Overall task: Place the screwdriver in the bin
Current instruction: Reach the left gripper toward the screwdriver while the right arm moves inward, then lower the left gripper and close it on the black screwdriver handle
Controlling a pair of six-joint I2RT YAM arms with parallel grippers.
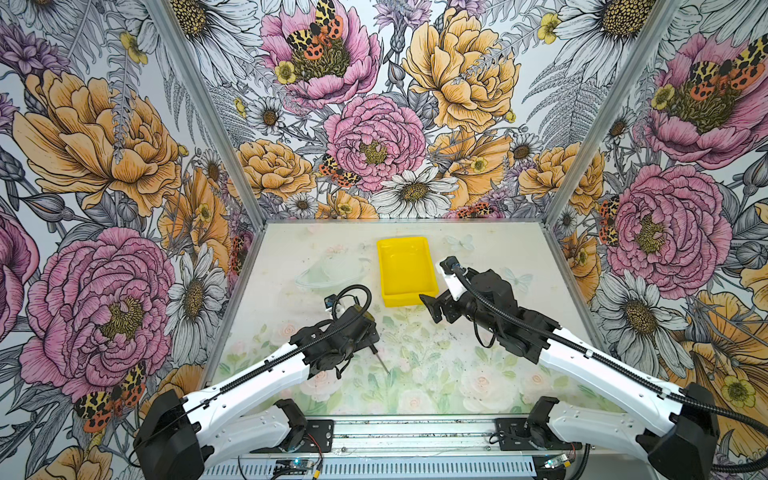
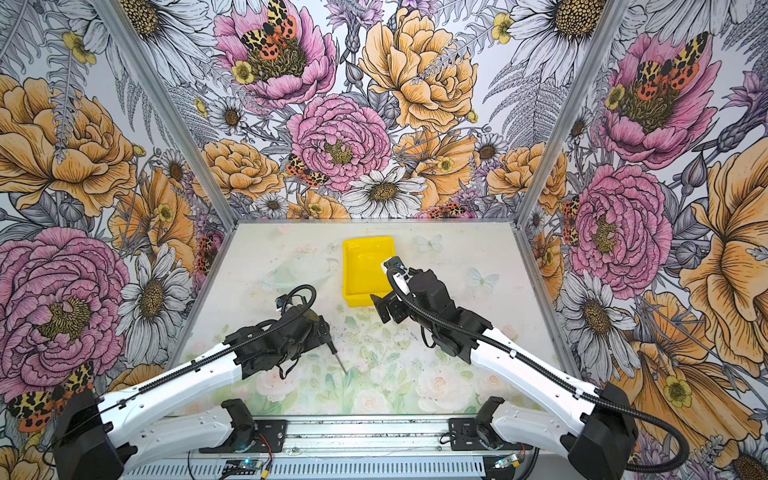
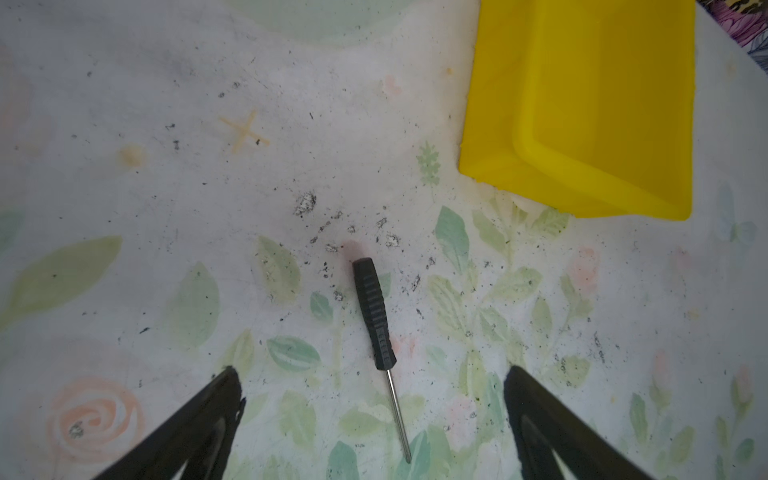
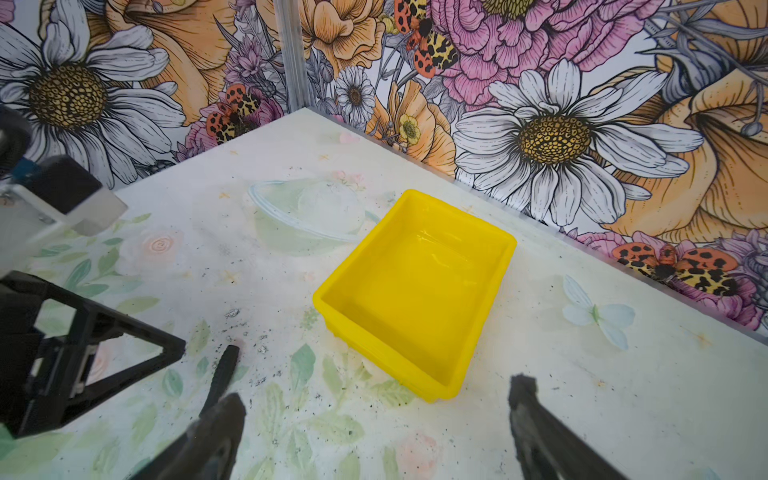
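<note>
Screwdriver (image 3: 374, 316): flat on the table (image 1: 478, 353), left of the bin (image 1: 409, 300) and nearer than it, apart from it, beneath the left gripper (image 3: 372, 372).
Walls (image 1: 374, 124): three panels on the left, far and right sides, printed with large pink, orange and white flowers and spotted moths.
Table: pale top with a faded flower-and-leaf print, with dark specks thickest around the screwdriver.
Bin: bright yellow, shallow, rectangular and rimmed, with a glossy inside. It stands at the far middle of the table.
Right gripper (image 4: 376, 392): fingers spread with nothing between them, hanging by the bin's near right corner.
Left gripper: fingers spread wide, one on each side of the point where handle meets shaft. Neither finger touches the screwdriver.
Screwdriver, detail: black ribbed handle pointing far, thin silver shaft pointing near. In both top views the left gripper hides most of the handle.
</note>
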